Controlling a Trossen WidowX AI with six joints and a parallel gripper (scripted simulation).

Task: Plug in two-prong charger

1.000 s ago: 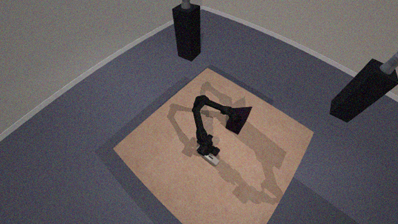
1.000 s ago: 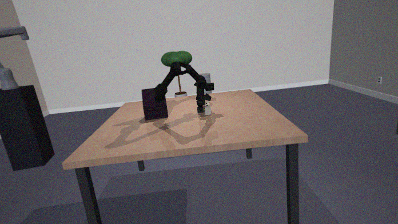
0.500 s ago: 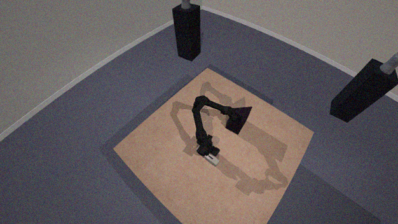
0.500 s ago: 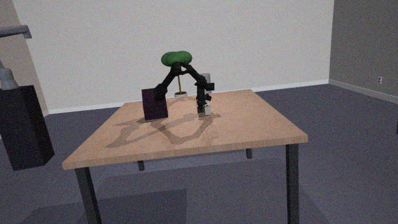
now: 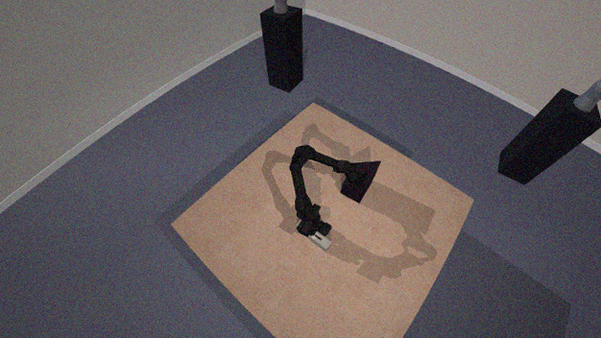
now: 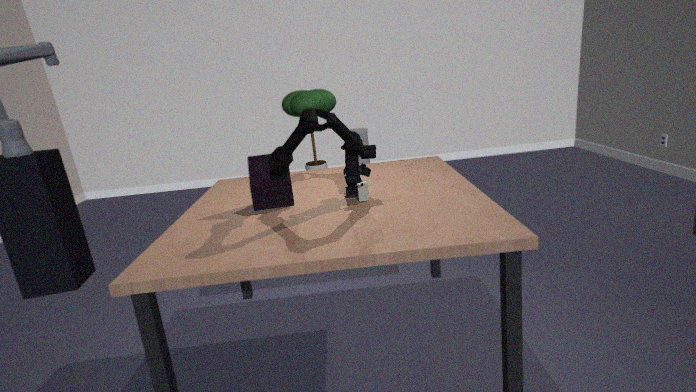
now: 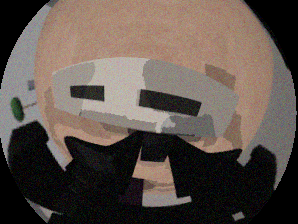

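Note:
The pale grey power strip (image 7: 120,111) (image 5: 322,241) (image 6: 363,192) lies on the wooden table (image 5: 271,280) (image 6: 425,220). In the wrist view it shows two dark outlet openings, a left one (image 7: 88,92) and a right one (image 7: 169,103). My gripper (image 7: 154,132) (image 5: 313,230) (image 6: 353,184) points down right at the strip and is shut on the small dark charger (image 7: 156,141), which sits just below the right outlet in the wrist view. The prongs are hidden, and I cannot tell whether they are in the slots.
The arm's dark base box (image 5: 360,181) (image 6: 270,189) stands on the table beside the strip. Two black stands with grey robot arms are off the table. A green potted plant (image 6: 308,101) stands behind the table.

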